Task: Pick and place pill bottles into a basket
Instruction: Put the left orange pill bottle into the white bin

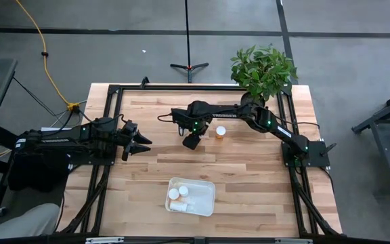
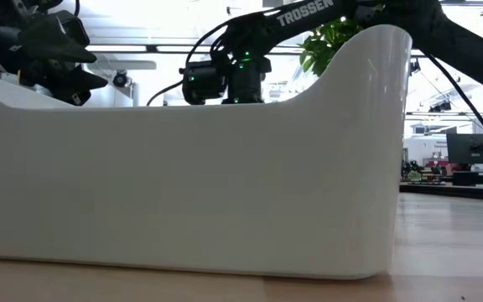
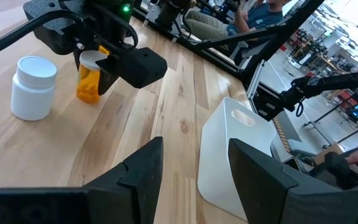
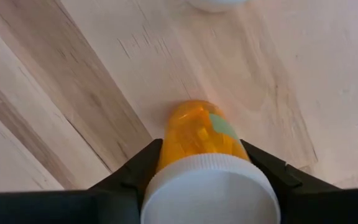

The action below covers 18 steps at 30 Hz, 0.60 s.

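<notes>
My right gripper (image 1: 191, 140) reaches in from the right at mid-table and is shut on an orange pill bottle with a white cap (image 3: 89, 78). The bottle also shows in the right wrist view (image 4: 201, 134). A white-capped bottle (image 1: 220, 131) stands upright on its base just right of it; in the left wrist view another looks all white (image 3: 35, 87). The white basket (image 1: 208, 203) rests near the front edge with a few bottles (image 1: 179, 196) lying in it. My left gripper (image 1: 143, 142) is open and empty at the table's left, well away from the bottles. In the low view the basket's wall (image 2: 225, 184) hides the bottles. My right gripper pinches the orange bottle between its two fingers below the white cap (image 4: 210, 186), one finger (image 4: 138, 171) on each side. The fingers come from above, slanting down. The bottle points down below the fingers, slightly tilted; whether its bottom (image 3: 87, 98) touches the table, I cannot tell.
A potted plant (image 1: 263, 71) stands at the table's far right corner. Black frame rails (image 1: 107, 122) run along the table's sides. Bare wood lies between the held bottle and the basket. People show beyond the table (image 3: 260, 12) and at the near left (image 1: 19, 220).
</notes>
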Each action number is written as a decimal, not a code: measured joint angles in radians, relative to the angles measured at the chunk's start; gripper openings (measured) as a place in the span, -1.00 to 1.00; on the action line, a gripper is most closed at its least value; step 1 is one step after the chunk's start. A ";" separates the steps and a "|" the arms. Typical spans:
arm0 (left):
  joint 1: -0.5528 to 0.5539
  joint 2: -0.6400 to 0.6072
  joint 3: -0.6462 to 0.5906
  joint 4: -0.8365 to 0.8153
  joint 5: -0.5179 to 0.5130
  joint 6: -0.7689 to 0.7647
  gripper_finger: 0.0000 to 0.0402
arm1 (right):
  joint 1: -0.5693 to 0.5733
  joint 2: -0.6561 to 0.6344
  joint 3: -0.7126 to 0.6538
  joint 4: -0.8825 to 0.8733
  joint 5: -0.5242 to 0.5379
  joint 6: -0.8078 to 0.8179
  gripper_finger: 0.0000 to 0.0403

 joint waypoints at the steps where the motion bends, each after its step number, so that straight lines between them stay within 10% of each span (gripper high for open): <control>1: 0.000 0.000 0.000 0.000 0.000 0.000 0.08 | 0.000 0.000 0.000 0.000 -0.001 0.000 -0.16; 18: 0.000 0.000 0.000 -0.001 0.000 0.003 0.08 | 0.001 -0.014 0.164 -0.115 -0.010 -0.025 -0.16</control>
